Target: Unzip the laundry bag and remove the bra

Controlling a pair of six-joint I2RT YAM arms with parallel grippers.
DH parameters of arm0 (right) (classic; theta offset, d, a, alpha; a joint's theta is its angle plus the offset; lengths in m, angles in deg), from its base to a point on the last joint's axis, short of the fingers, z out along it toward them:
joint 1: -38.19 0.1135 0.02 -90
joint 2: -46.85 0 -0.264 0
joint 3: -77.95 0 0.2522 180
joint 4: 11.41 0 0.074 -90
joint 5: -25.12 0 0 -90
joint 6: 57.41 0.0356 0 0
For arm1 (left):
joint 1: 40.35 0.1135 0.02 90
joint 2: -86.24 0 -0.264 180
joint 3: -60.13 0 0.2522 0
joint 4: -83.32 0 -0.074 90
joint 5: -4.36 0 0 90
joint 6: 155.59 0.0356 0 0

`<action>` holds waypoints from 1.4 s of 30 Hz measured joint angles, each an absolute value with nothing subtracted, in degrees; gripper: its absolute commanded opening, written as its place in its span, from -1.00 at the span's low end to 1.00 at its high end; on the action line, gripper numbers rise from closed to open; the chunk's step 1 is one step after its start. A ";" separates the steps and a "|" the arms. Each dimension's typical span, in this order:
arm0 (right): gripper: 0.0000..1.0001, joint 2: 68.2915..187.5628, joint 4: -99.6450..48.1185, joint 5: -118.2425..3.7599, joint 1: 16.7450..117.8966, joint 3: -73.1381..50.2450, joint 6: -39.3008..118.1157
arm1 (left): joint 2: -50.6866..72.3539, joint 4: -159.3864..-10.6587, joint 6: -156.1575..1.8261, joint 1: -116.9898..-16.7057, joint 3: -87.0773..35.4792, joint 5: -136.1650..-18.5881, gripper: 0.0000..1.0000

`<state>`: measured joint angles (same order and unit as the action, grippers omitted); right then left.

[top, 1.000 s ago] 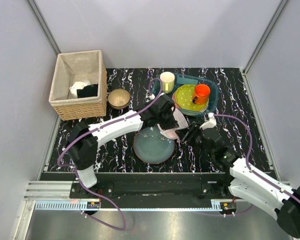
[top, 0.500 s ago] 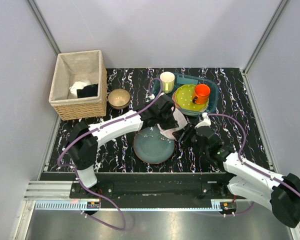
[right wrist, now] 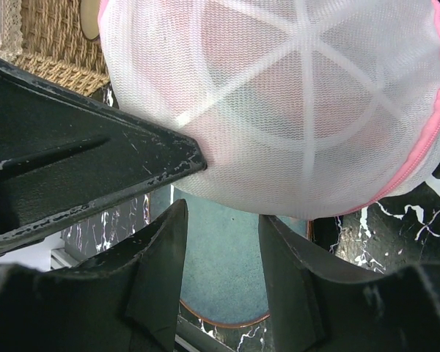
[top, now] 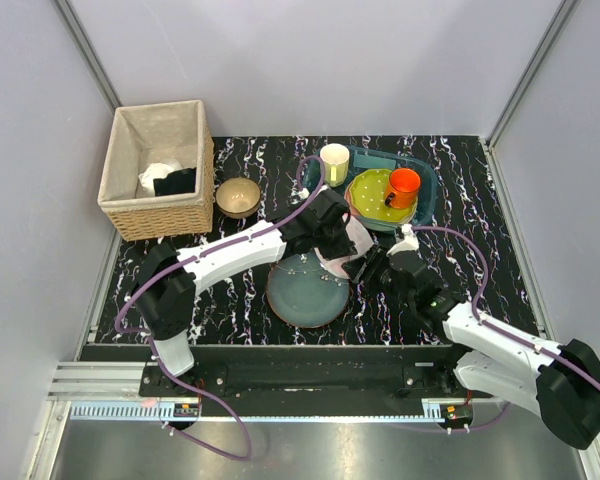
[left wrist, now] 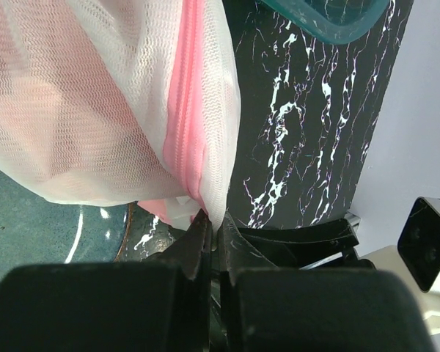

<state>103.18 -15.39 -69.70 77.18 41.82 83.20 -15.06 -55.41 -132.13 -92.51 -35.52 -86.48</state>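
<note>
The laundry bag (top: 352, 240), white mesh with pink zip trim, hangs over the far right rim of the blue-grey plate (top: 305, 292). My left gripper (top: 332, 238) is shut on the bag's mesh edge beside the pink zip (left wrist: 187, 110), pinching it at the fingertips (left wrist: 214, 220). My right gripper (top: 366, 268) is open just right of the bag. In the right wrist view its fingers (right wrist: 221, 214) sit right under the bag's round face (right wrist: 293, 103), above the plate (right wrist: 220, 282). The bra shows only as a dim pink shade through the mesh.
A wicker basket (top: 158, 170) holding white and black cloth stands at the back left. A bronze bowl (top: 238, 195) sits beside it. A teal tray (top: 425, 205) at the back holds a yellow-green plate, an orange cup (top: 403, 185) and a cream cup (top: 334, 160).
My right gripper has moved left, up to the hanging bag. My left arm and the bag have stayed in place.
</note>
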 measured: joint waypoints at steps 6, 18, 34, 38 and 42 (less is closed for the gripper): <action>0.10 101.54 -15.56 -70.27 77.20 42.30 83.22 | -14.64 -53.90 -133.24 -92.51 -35.65 -87.77 -1.00; 0.02 95.05 -19.08 -74.05 77.18 43.26 81.65 | -23.34 -34.89 -141.18 -92.16 -53.81 -89.12 -1.00; -0.20 96.65 -21.68 -74.53 78.22 42.23 78.79 | -24.85 -31.46 -142.69 -92.14 -54.51 -88.88 -1.00; -0.17 98.05 -22.36 -75.32 79.56 40.59 78.09 | -24.85 -31.46 -142.69 -92.14 -54.51 -88.88 -1.00; -0.17 99.88 -23.41 -76.67 80.85 38.89 77.19 | -24.85 -31.43 -142.69 -92.14 -54.51 -88.88 -1.00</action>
<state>99.88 -23.41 -76.67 80.85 38.89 77.19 -24.85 -31.43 -142.69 -92.14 -54.51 -88.88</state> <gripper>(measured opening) 0.409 0.023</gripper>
